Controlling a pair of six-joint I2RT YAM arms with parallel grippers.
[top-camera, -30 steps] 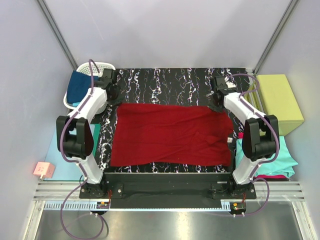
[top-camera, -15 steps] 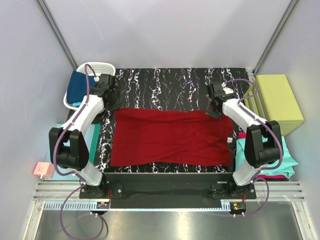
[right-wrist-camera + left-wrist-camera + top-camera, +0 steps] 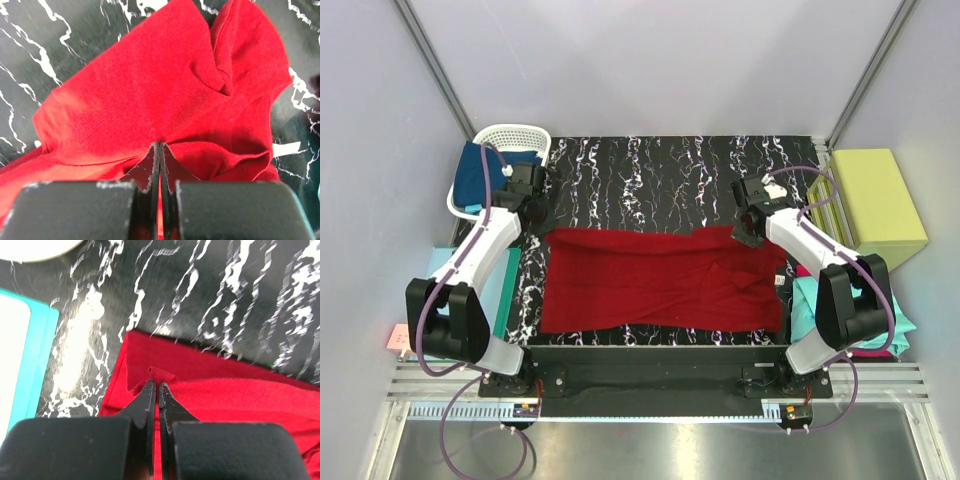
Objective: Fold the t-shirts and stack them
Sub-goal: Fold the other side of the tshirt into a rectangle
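Observation:
A dark red t-shirt (image 3: 660, 280) lies spread across the black marbled table (image 3: 650, 170). My left gripper (image 3: 537, 216) is shut on its far left corner; the left wrist view shows the cloth (image 3: 240, 400) pinched at my fingertips (image 3: 156, 385). My right gripper (image 3: 748, 232) is shut on its far right corner; the right wrist view shows the cloth (image 3: 150, 90) bunched at my fingertips (image 3: 159, 145). A navy blue t-shirt (image 3: 480, 168) lies in a white basket (image 3: 515, 135) at far left. A teal t-shirt (image 3: 895, 315) and a magenta one (image 3: 872, 352) lie at right.
A yellow-green box (image 3: 878, 205) stands at far right. A flat pale-blue sheet (image 3: 435, 300) lies left of the table. A small pink object (image 3: 407, 341) sits at near left. Grey walls close in the back and sides.
Both grippers have drawn the shirt's far edge toward the near side, so the red cloth covers less depth. Both arms have swung nearer and lower.

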